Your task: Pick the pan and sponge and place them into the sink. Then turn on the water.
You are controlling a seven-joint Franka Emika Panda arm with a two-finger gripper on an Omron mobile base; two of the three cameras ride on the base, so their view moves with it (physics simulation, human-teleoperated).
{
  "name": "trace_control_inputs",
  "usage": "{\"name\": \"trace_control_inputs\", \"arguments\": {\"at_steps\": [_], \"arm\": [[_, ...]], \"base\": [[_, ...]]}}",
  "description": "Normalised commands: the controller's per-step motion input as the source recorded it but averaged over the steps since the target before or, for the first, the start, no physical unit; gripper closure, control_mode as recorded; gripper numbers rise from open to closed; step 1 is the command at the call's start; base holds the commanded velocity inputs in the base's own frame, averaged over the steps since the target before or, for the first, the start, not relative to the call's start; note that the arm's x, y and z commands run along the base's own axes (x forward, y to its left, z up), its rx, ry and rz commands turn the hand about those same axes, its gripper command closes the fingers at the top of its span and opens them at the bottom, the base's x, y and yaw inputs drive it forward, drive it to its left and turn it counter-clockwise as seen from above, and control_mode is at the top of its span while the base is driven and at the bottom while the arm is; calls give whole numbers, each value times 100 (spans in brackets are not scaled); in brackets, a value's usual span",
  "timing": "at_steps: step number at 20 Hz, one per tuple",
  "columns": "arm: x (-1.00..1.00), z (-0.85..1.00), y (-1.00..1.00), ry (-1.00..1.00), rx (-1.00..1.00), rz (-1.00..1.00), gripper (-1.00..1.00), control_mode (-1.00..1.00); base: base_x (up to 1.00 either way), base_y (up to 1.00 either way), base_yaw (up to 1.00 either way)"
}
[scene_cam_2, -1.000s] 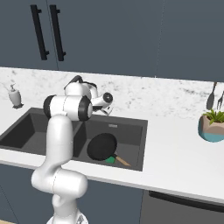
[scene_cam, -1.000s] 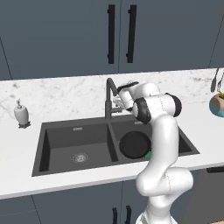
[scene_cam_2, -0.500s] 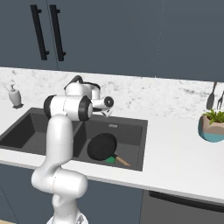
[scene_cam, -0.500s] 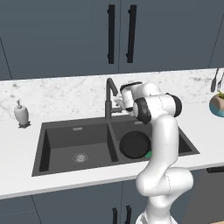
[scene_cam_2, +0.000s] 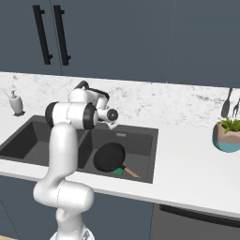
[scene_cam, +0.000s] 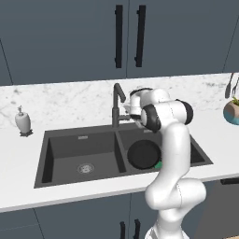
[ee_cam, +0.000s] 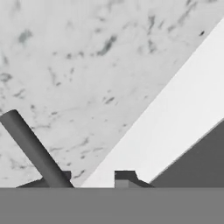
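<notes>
Gripper (ee_cam: pixel 89 179) tips stand narrowly apart beside the faucet (scene_cam: pixel 115 105); its thin dark lever (ee_cam: pixel 33 148) slants up past one fingertip, though whether the tips pinch it cannot be told. Below, the sink (scene_cam: pixel 65 140) holds the pan (scene_cam: pixel 144 154) in its right basin, handle (scene_cam_2: pixel 130 172) pointing toward the front right corner, with the sponge (scene_cam_2: pixel 118 171) tucked against the pan's rim. Plain white surface (scene_cam: pixel 70 100) surrounds it, bearing a soap dispenser (scene_cam: pixel 23 122) at left.

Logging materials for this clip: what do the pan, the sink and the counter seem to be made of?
The pan looks like matte black coated metal, with no glint; its handle is brown, perhaps wood. The sink looks like dark grey matte composite or stone, with a metal drain. The counter looks like plain white solid surface, given its lack of veining.
</notes>
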Motion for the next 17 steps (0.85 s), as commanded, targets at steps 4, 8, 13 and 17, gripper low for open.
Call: {"name": "trace_control_inputs", "arguments": {"at_steps": [4,8,13,17], "arm": [[0,-3,-15,14,18,-23,100,-100],[0,-9,-10,13,15,-14,100,-100],[0,-3,-1,4,1,-1,100,-100],[0,0,0,0,0,0,100,-100]], "base": [[0,0,0],[0,0,0],[0,0,0],[0,0,0]]}}
